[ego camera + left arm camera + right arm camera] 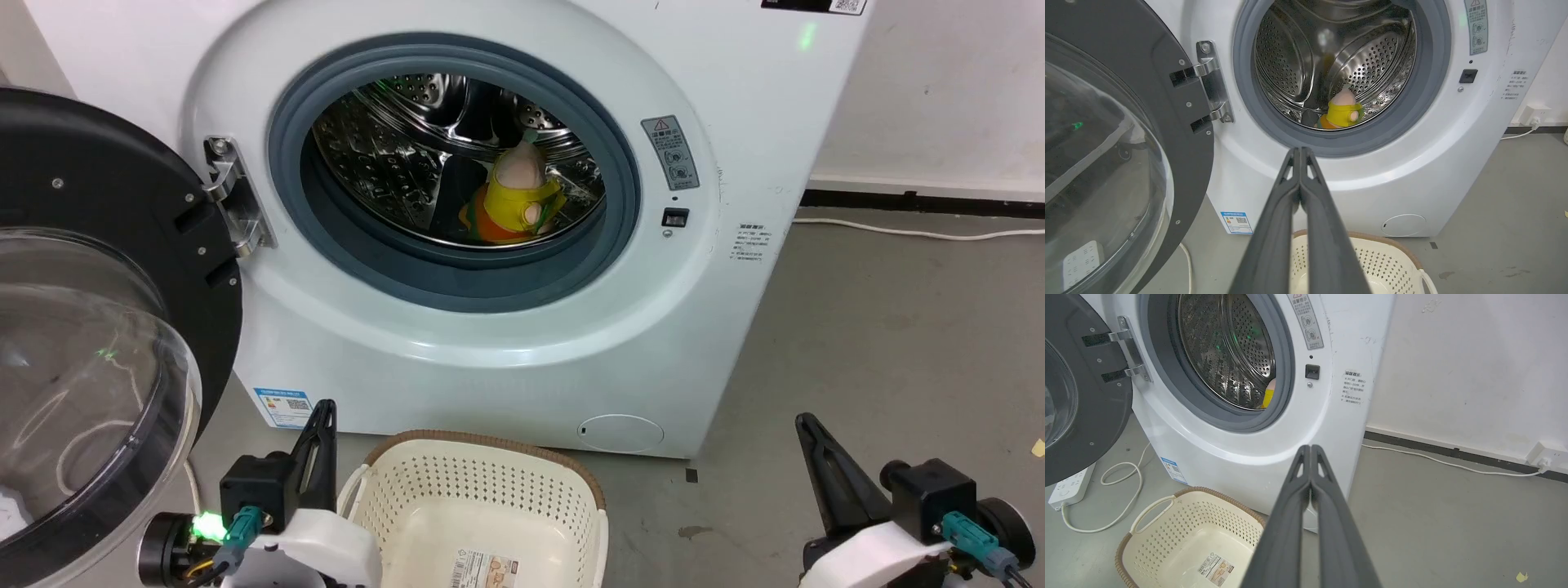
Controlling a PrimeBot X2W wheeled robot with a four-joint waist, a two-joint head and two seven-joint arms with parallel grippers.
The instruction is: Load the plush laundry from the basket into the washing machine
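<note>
The left tool (1299, 152), two long dark fingers, is clenched on nothing, tips pressed together, just beside the left end of the cream perforated plastic basket (457, 482) with a brown woven-look rim. The right tool (1310, 447) is likewise clenched and empty, over the grey floor (898, 343) well to the basket's right. The basket sits on the floor before the large white washing machine (735, 122), a label on its bottom. The small orange-and-yellow stuffed doll (514, 200) lies inside the shiny perforated steel drum (384, 163), pale pink head upward. The black-framed clear domed door (98, 327) stands swung open at the left.
</note>
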